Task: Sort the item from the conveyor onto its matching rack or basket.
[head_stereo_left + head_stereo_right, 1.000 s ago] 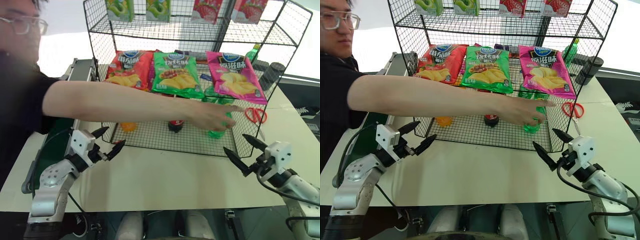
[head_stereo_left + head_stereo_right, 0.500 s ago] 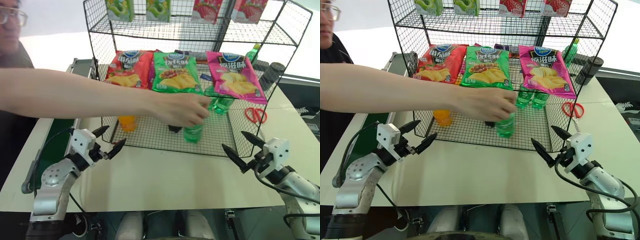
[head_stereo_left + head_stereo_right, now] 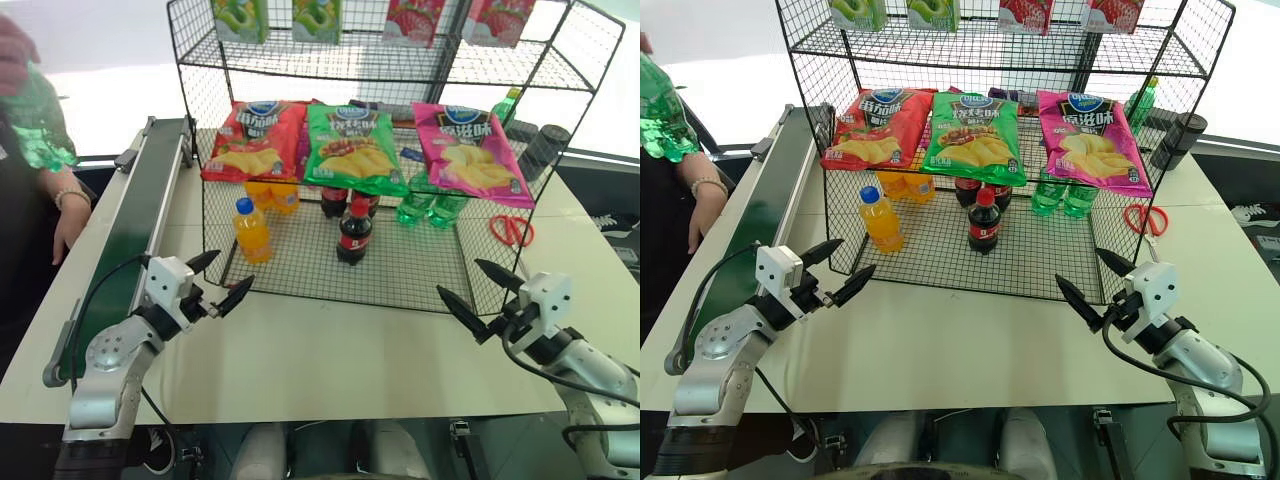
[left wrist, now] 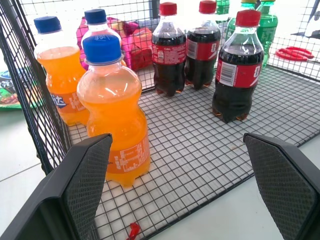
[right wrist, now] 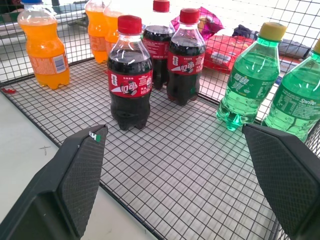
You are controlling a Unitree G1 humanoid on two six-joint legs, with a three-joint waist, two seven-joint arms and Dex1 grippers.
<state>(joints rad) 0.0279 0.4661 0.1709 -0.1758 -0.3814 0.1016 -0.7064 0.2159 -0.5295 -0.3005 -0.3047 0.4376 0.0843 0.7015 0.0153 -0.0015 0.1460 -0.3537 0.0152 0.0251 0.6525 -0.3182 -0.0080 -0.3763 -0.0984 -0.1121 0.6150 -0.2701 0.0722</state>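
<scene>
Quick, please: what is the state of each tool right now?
Left tool: open, holding nothing.
Right tool: open, holding nothing.

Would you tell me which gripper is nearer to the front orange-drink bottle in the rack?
Left. The left gripper hovers open just outside the rack beside the front orange-drink bottle; the right gripper is open at the rack's front right corner.

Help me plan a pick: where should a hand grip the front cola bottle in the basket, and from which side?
Probably grip the cola bottle around its labelled middle, coming level from the front of the basket: it stands upright with bare mesh on either side.
</scene>
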